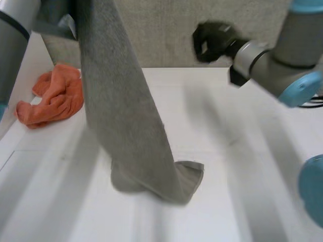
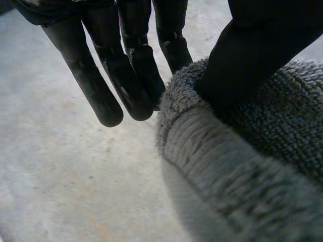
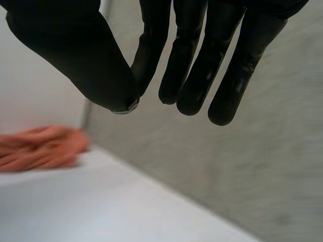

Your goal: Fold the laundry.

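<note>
A long grey towel point(image 1: 126, 116) hangs down from the upper left, and its lower end hangs free above the white table point(image 1: 252, 191). In the left wrist view my left hand point(image 2: 126, 75) pinches the towel's edge point(image 2: 242, 166) between thumb and fingers, high above the table. My right hand point(image 1: 212, 43) is raised over the far side of the table, to the right of the towel and apart from it. In its own view the right hand point(image 3: 202, 50) has its thumb closed against a fingertip with nothing between them.
An orange cloth point(image 1: 53, 98) lies bunched at the far left of the table, and it also lies beyond the right hand's thumb point(image 3: 40, 148). A grey wall point(image 1: 176, 30) stands behind the table's far edge.
</note>
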